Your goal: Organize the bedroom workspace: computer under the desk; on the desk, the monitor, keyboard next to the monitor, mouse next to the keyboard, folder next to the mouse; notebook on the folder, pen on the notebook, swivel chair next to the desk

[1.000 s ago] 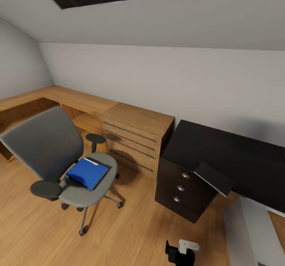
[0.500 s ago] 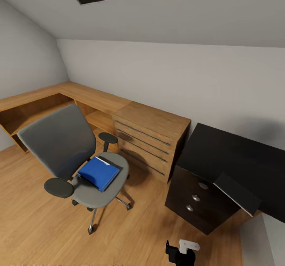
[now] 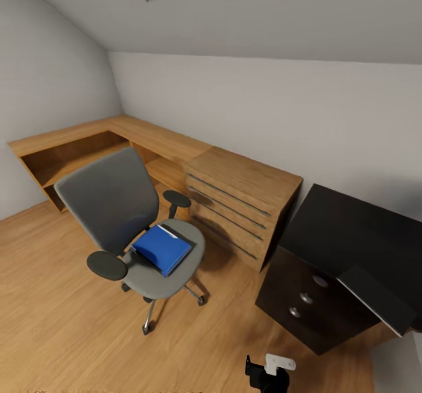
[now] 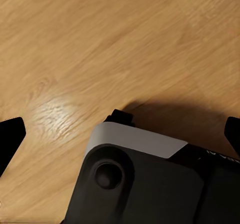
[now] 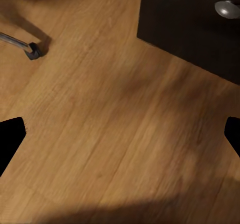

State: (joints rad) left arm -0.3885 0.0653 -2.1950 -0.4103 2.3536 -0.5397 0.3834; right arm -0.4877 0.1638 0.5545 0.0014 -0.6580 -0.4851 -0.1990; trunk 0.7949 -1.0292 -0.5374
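You've got the swivel chair (image 3: 126, 223) out on the wood floor (image 3: 53, 317), well apart from the desk (image 3: 351, 235) over at the right. The folder (image 3: 162, 248) lies flat on its seat, with a dark edge peeking out beneath it. A light-wood dresser (image 3: 243, 202) stands between chair and desk, just beside the desk's knobbed drawers (image 3: 305, 299).

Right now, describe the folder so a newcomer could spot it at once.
Find the swivel chair standing on the wood floor in front of the light-wood dresser. The folder lies flat on its grey seat, the only bright blue thing in the room.
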